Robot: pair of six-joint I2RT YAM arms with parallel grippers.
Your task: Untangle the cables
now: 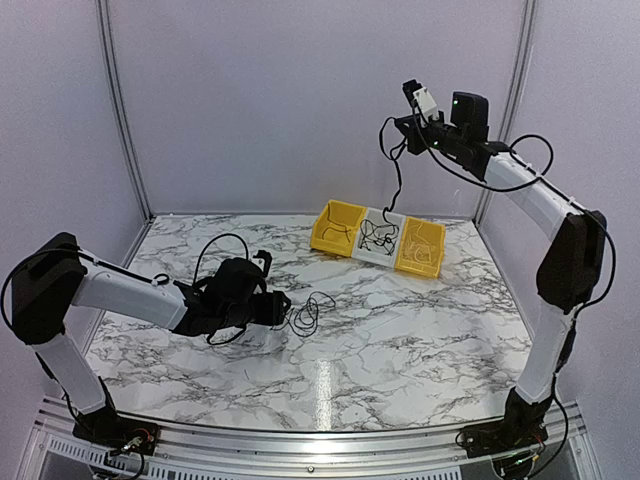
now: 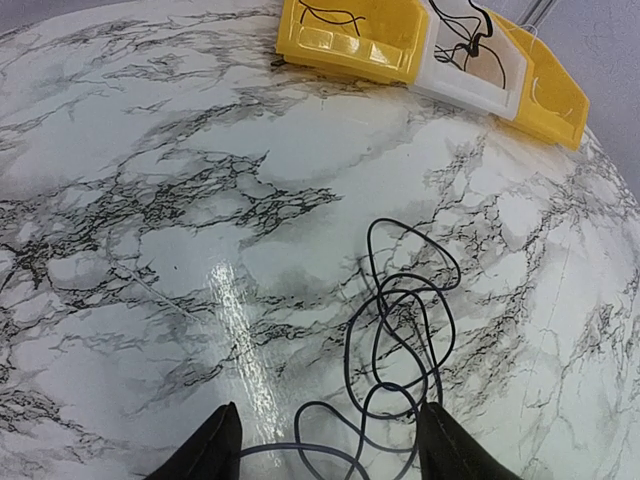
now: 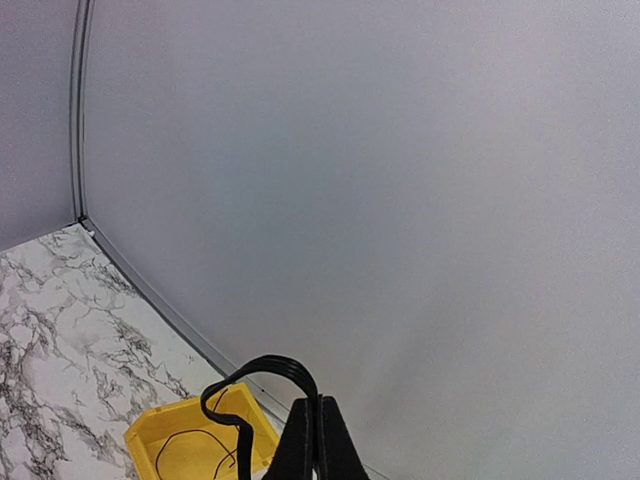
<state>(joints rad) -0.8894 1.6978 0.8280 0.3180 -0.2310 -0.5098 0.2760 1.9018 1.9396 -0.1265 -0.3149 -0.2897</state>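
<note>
A small tangle of thin black cables (image 1: 306, 316) lies on the marble table just right of my left gripper (image 1: 281, 308). In the left wrist view the loops (image 2: 400, 330) spread ahead of the open left gripper (image 2: 325, 452), and one strand runs across the gap between its fingers (image 2: 212, 452). My right gripper (image 1: 411, 92) is raised high at the back, shut on a black cable (image 3: 262, 365) that arches over its fingertips (image 3: 318, 430). That cable (image 1: 399, 180) hangs down into the white bin (image 1: 381, 247). More strands lie in the bins.
Three bins stand in a row at the back of the table: yellow (image 1: 337, 228), white, yellow (image 1: 421, 249). In the left wrist view they sit at the top: yellow (image 2: 345, 40), white (image 2: 470, 75), yellow (image 2: 552, 95). Grey walls enclose the table.
</note>
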